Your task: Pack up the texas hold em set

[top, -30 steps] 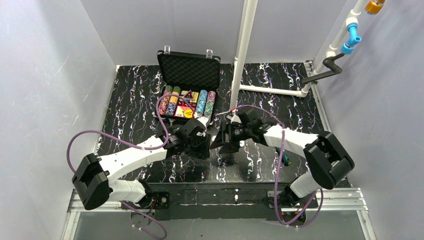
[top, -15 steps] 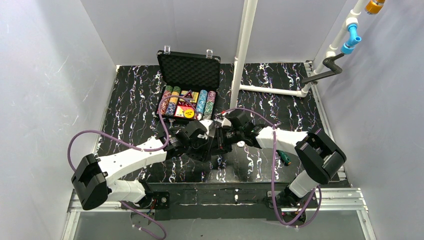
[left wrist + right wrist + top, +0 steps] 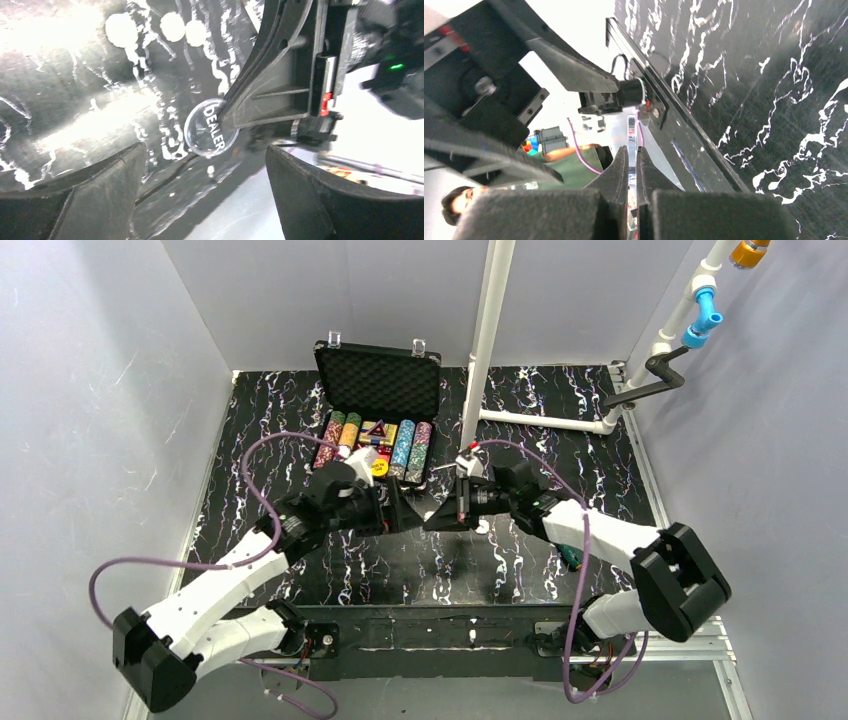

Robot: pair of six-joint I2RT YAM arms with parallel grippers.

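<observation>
Pinching a clear round disc (image 3: 210,128) marked DEALER by its edge, the right tool (image 3: 631,152) is clenched tight, one fingertip pressed on each face. From the right wrist the disc shows only as a thin bright sliver between the pads. The left tool (image 3: 203,148) faces it tip to tip, released and spread wide. One finger stands on either side of the disc, neither touches it, and nothing is held between them. The two tools meet over the black marbled bench (image 3: 270,430), just in front of the near edge of the case (image 3: 378,383) and toward its right corner. The disc is held up off the surface. The case lies open with its foam-lined lid standing upright at the back. Rows of multicoloured poker chips (image 3: 405,445) fill the base, with a red triangle (image 3: 371,430) among them and a yellow disc (image 3: 380,468) at the near rim. The left arm's wrist covers part of the case's front, so what lies beneath it cannot be made out. A white pipe (image 3: 485,340) stands upright just right of the case. A green-handled screwdriver (image 3: 570,558) lies on the bench beside the right arm, well apart from the case.
</observation>
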